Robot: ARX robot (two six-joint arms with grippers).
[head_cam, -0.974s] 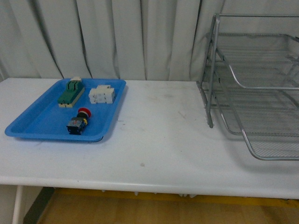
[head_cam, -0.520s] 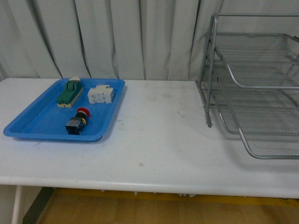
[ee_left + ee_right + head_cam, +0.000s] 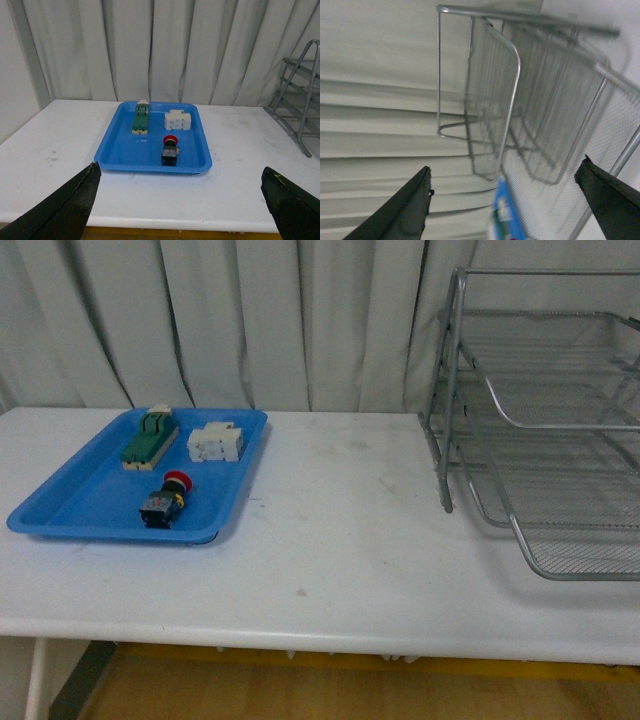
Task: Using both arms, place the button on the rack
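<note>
Findings, largest item first.

- **Rack:** The rack (image 3: 580, 550) stands close ahead of your right hand (image 3: 506, 167). Its wire frame could catch a finger on a careless approach, and open mesh may let a small part tip.
- **Tray:** The blue tray (image 3: 70, 505) sits ahead of your left hand (image 3: 180, 170). It looks light, so a downward push could slide it across the desk (image 3: 340, 540).
- **Button:** The button (image 3: 170, 150) lies in that tray, well ahead of the left hand and roughly centred between its fingers. Its rounded red cap could slip from a pinch.

Pose: both hands are spread wide and hold nothing. The left is raised and level, facing the tray. The right is rolled over, facing the rack.
</note>
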